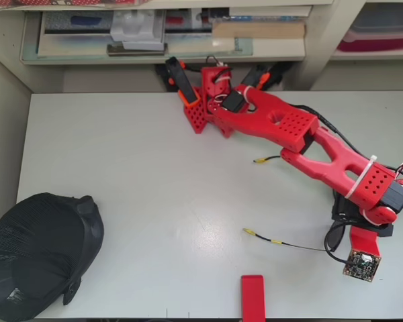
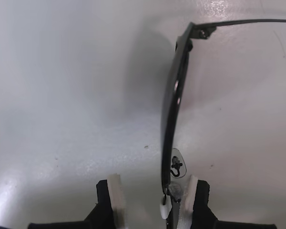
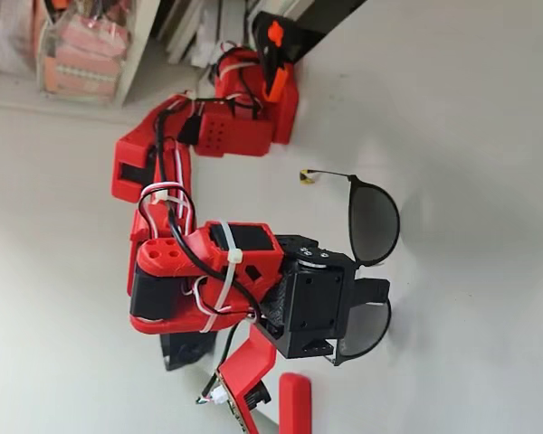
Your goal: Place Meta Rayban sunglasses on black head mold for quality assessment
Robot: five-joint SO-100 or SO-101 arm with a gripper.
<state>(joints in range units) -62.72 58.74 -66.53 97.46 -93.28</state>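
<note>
Black wire frame straddled by the gripper, head mold well apart

Black, thin and glossy, the sunglasses (image 2: pixel 174 95) are seen edge-on in the wrist view, the curved rim rising straight ahead of the gripper (image 2: pixel 155 198) and a slim temple running off from the hinge at the far end. A clear nose pad sits just ahead of the right-hand finger in that view. The frame's bridge passes between the two white-padded fingers (image 2: pixel 115 195), which are spread apart; the frame lies against the right-hand pad, while a clear gap is left to the other, so no clamping is shown. In the fixed view the sunglasses (image 3: pixel 373 224) stand on the pale, smooth tabletop (image 3: pixel 471 108) with two dark round lenses, one directly at the black gripper housing and one beyond it, and a yellow-tipped temple reaching away. In the overhead view two yellow temple tips are visible beside the red, perforated plastic arm (image 1: pixel 302 144). The head mold (image 1: pixel 37 255), a large rounded matte-black form with fine ribbing, rests far from the gripper, at the tabletop's opposite lower corner in the overhead view. A small red block (image 1: pixel 252 296) lies between them, nearer the gripper.
</note>
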